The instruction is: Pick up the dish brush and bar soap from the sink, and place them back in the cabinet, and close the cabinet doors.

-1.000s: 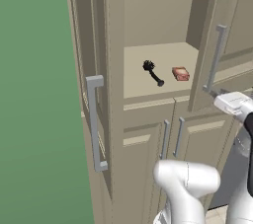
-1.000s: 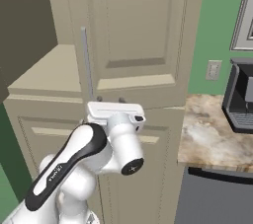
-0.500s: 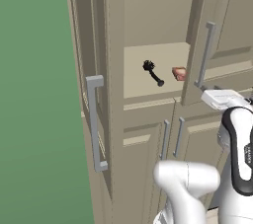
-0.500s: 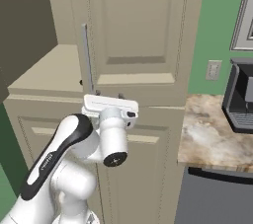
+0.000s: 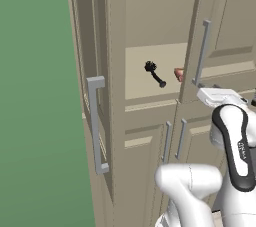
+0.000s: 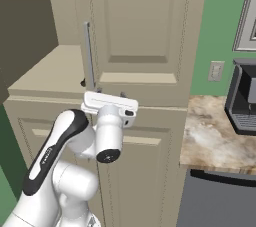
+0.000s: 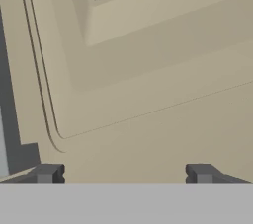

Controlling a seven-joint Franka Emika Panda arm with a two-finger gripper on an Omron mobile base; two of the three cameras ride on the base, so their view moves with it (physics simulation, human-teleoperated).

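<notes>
Counts: one dish brush (image 5: 154, 73), one bar soap (image 5: 178, 74), one tall beige cabinet (image 5: 116, 136) and two upper cabinet doors.

The dish brush lies on the beige inner shelf (image 5: 145, 78) of the cabinet, bristly head toward the back, thin handle pointing toward the shelf's front edge. The bar soap sits on the same shelf, to the right of the brush and apart from it.

The left cabinet door (image 5: 92, 91) stands swung wide open and is seen nearly edge-on in the left base view; its grey bar handle (image 5: 96, 123) faces the camera. The right cabinet door (image 5: 225, 26) is partly closed, and its free edge with a vertical grey bar handle (image 5: 201, 53) stands in front of the shelf opening.

Hidden or cut off: the right door's edge covers most of the bar soap, leaving only a small pinkish part visible. In the right base view the right door's raised-panel front (image 6: 137, 26) blocks the shelf's contents. The door tops run out of frame.

The gripper (image 7: 123, 173) faces a raised-panel door front at close range. Its two dark fingers (image 7: 47, 172) are spread wide apart and pinch nothing. In the right base view the white hand (image 6: 110, 105) sits just below the right door's lower edge; contact cannot be determined.

Two lower doors carry two short grey handles (image 5: 174, 141).
</notes>
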